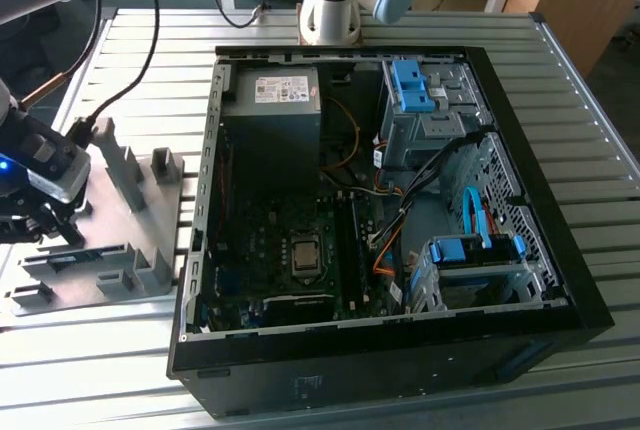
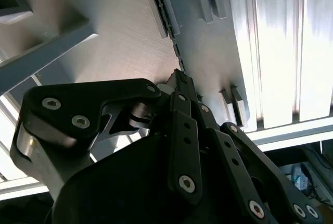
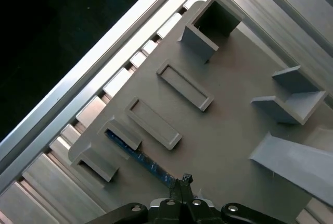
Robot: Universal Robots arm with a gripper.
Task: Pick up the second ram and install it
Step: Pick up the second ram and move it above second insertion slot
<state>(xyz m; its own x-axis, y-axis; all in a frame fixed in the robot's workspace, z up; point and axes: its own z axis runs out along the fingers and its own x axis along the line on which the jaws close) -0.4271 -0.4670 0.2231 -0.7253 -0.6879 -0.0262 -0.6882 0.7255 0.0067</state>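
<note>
Black jointed gripper (image 3: 183, 180) on thin blue ram (image 3: 136, 153)

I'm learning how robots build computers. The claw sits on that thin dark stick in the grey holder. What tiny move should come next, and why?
Probably a slow, straight lift away from the grey plate. In the first wrist view the gripper sits at the middle of the second ram, whose far end lies between two holder blocks, so a sideways pull might jam it.
</note>
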